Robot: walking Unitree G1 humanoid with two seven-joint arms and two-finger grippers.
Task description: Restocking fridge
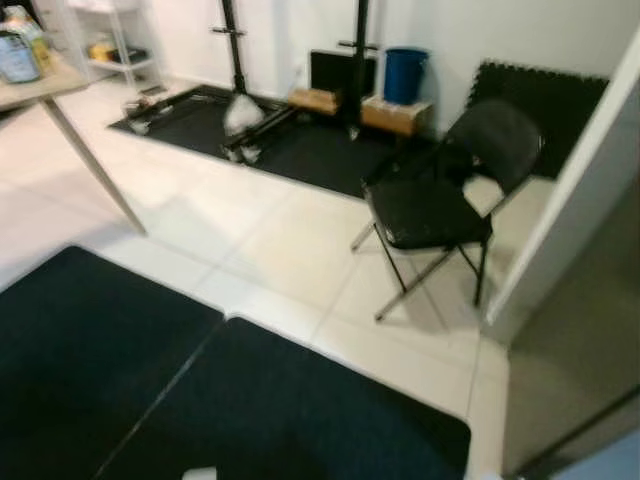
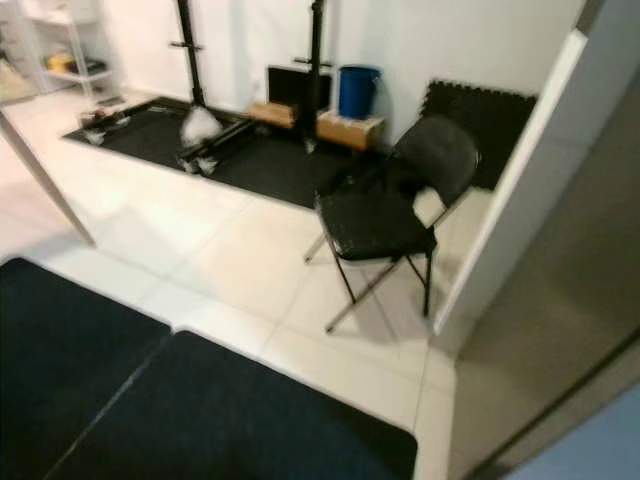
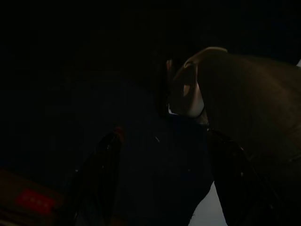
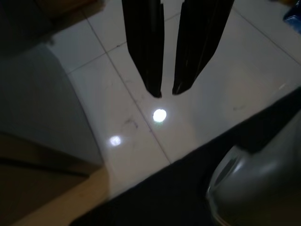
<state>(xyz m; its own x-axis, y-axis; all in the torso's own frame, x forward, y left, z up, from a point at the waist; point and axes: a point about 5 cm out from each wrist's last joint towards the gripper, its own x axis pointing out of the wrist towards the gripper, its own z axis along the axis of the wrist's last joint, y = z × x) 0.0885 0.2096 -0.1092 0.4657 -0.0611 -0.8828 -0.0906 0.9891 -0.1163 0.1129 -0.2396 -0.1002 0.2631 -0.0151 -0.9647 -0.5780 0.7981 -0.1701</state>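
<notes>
Two dark floor mats [image 1: 150, 390] lay side by side closest to me, their seam running away from the camera, with pale floor tiles [image 1: 270, 250] beyond them. A black folding chair [image 1: 440, 200] stood on the tiles just beside a white wall edge [image 1: 570, 190] on my right. Past it, against the far wall, I saw a blue bin [image 1: 405, 75] sitting on a low wooden box [image 1: 397, 116], a second wooden box [image 1: 315, 100] to its left, and a black stand's legs [image 1: 255, 125] spread over another dark mat [image 1: 260, 140]. A grey panel [image 1: 580, 340] took up the lower right of the head views; whether it was the fridge I could not tell.

On my left, a bench [image 1: 40, 85] showed its corner and one slanted leg, with bottles [image 1: 20, 45] standing on it. A white shelf unit [image 1: 110, 40] stood behind it.

My right hand [image 4: 167, 92] hung over the tiles near a mat's edge, its two black fingers [image 4: 146, 47] close together with a narrow gap at the tips, gripping nothing. My left hand [image 3: 164, 179] hung in deep shade; its fingers [image 3: 101, 174] stood well apart and unloaded, over something dark I could not make out.
</notes>
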